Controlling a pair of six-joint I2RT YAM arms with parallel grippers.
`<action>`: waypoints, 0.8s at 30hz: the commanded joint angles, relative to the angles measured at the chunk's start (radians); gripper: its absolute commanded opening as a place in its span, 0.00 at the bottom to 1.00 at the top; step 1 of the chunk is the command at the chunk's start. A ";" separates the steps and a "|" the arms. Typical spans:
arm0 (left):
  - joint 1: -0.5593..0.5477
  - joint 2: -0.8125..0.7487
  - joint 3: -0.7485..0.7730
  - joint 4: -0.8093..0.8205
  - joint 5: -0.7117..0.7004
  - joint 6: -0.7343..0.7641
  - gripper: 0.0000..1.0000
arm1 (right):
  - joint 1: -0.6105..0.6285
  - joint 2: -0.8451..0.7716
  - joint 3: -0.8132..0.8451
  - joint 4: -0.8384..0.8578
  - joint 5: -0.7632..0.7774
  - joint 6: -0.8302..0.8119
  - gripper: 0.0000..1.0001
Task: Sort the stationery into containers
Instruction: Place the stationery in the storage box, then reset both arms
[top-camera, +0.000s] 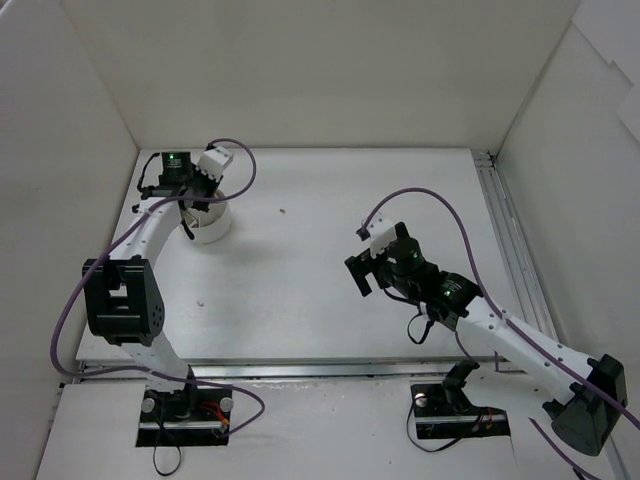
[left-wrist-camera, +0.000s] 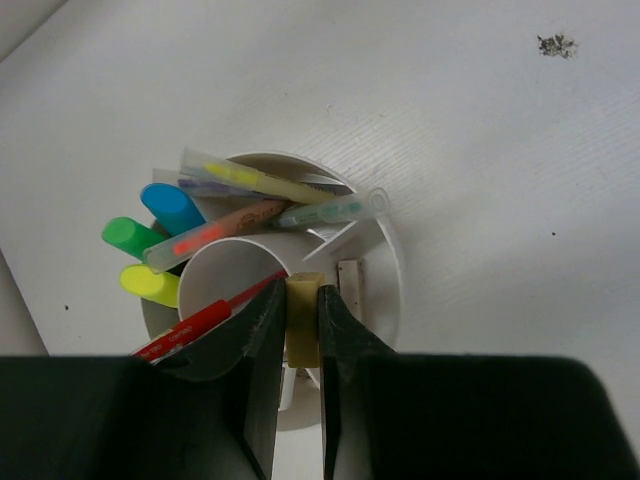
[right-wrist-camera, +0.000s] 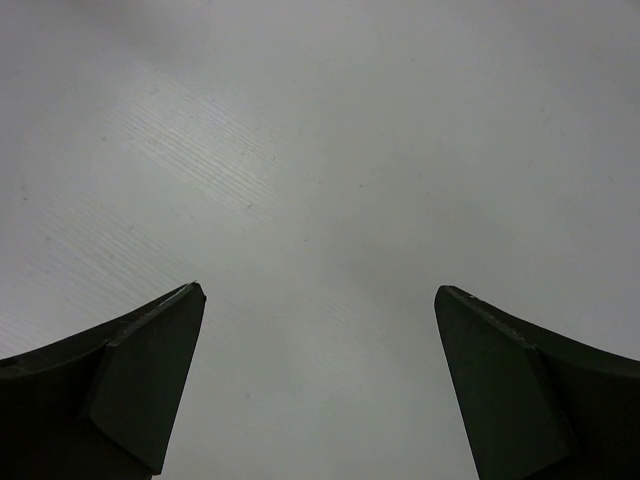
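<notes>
The tabletop (top-camera: 330, 280) is a white sheet with fine parallel ribbing, bordered by a metal rail (top-camera: 505, 240) along its right side. One round white tub (top-camera: 215, 228) stands on it near the far left corner. A dark speck (top-camera: 282, 211) lies right of the tub, apart from it, and a fainter speck (top-camera: 201, 301) sits nearer the front edge

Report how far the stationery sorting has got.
Done: highlighters, pens and a red stick already sit in the tub. In hand: the left gripper is shut on a tan eraser over the tub. Left: release it; the top view shows no other stationery loose on the table. The right gripper is open, holding nothing.
</notes>
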 joint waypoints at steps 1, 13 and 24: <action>-0.003 -0.011 0.034 -0.008 0.055 0.027 0.00 | -0.005 0.011 0.034 0.033 0.032 -0.016 0.98; -0.003 0.049 0.043 -0.005 0.033 -0.005 0.16 | -0.005 0.048 0.050 0.030 0.035 -0.016 0.98; -0.012 -0.176 -0.049 0.036 0.137 -0.054 0.52 | -0.007 0.013 0.063 0.022 -0.036 0.000 0.98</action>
